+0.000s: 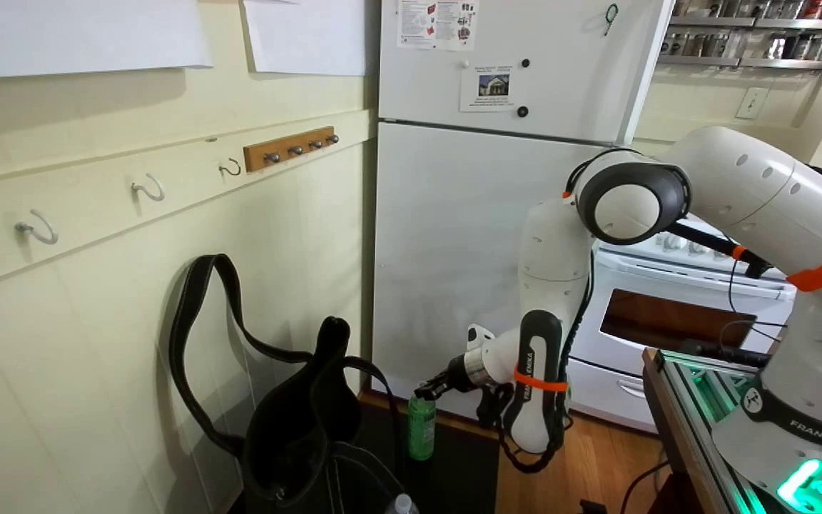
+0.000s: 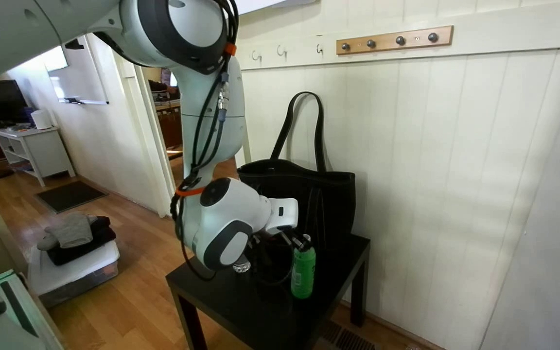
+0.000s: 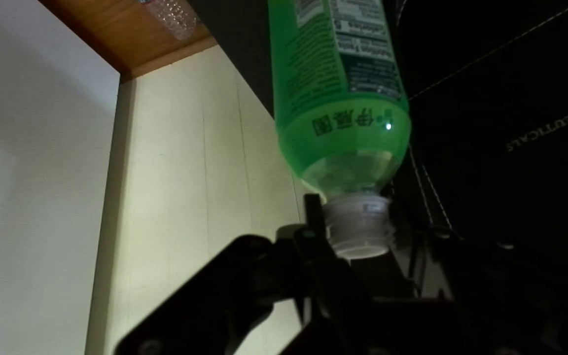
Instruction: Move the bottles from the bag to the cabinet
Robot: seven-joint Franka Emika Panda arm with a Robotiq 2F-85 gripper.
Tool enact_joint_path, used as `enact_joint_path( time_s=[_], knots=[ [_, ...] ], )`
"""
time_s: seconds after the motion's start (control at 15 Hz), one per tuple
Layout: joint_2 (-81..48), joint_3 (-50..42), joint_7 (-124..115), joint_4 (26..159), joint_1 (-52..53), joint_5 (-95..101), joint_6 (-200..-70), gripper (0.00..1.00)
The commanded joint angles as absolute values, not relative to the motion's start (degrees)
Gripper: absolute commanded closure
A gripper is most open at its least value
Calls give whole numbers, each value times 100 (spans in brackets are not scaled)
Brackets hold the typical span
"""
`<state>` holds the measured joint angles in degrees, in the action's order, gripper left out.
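The green bottle (image 1: 422, 432) stands upright at or just above the black table in both exterior views (image 2: 303, 274); I cannot tell if its base touches. My gripper (image 1: 425, 391) is at its neck. In the wrist view the gripper (image 3: 355, 217) has its fingers against both sides of the white bottle top, and the green bottle (image 3: 343, 98) extends upward. The black bag (image 2: 331, 204) stands on the table beside it, strap up, its inside dark. A clear bottle (image 2: 242, 265) is on the table near the bag, partly hidden. I cannot make out which furniture is the cabinet.
The black table (image 2: 260, 311) stands against the wall with hooks. A fridge (image 1: 454, 271) and a stove (image 1: 682, 300) stand behind the arm. Another clear bottle (image 3: 171, 17) lies on the wooden floor past the table edge. A lidded box (image 2: 78, 272) is on the floor.
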<state>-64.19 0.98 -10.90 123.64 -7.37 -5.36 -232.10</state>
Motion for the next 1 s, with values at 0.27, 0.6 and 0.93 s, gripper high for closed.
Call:
enact_joint_path(
  time_s=[0.27, 0.6, 0.93],
  knots=[
    [-6523, 49, -846, 12128, -600, -667, -22949, 38],
    [-6441, 54, -771, 12213, -512, -699, -23045, 2],
    [-6267, 65, -736, 12351, -395, -801, -23177, 0]
  ],
)
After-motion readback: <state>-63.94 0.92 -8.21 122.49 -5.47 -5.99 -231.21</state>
